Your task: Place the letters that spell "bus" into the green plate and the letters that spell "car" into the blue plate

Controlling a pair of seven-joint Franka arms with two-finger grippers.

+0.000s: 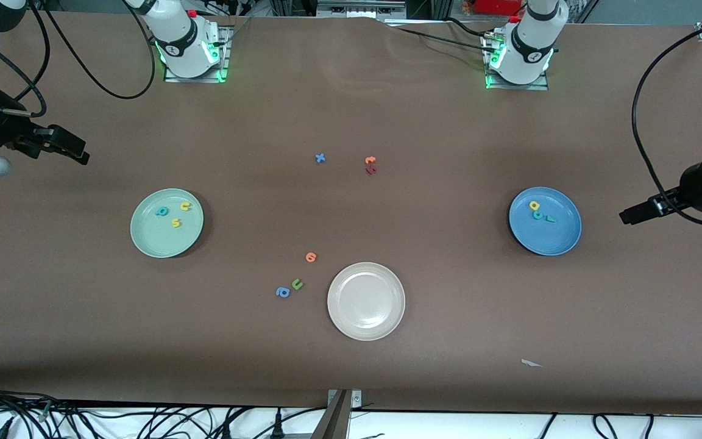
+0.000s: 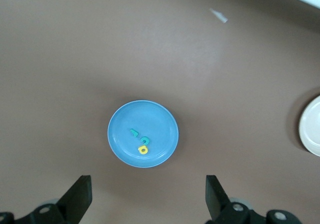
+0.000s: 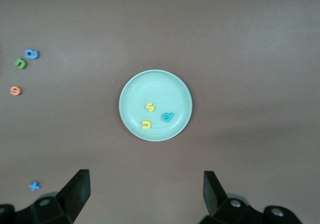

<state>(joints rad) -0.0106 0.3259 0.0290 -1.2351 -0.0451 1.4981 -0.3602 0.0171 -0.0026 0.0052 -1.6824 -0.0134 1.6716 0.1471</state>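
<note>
The green plate (image 1: 156,239) holds a teal b (image 1: 162,211), a yellow u (image 1: 186,207) and a yellow s (image 1: 176,223). In the blue plate (image 1: 547,241) lie a yellow a (image 1: 534,205), a teal c (image 1: 537,215) and a teal r (image 1: 551,218). My right gripper (image 3: 146,191) hangs open and empty over bare table at the right arm's end, with the green plate (image 3: 150,86) ahead of it. My left gripper (image 2: 148,194) is open and empty over bare table at the left arm's end, facing the blue plate (image 2: 125,129).
A beige plate (image 1: 366,323) sits mid-table, nearer the front camera. Beside it lie an orange round letter (image 1: 311,256), a green u (image 1: 297,284) and a blue a (image 1: 283,292). Farther back are a blue x (image 1: 320,158) and orange and dark red letters (image 1: 370,164).
</note>
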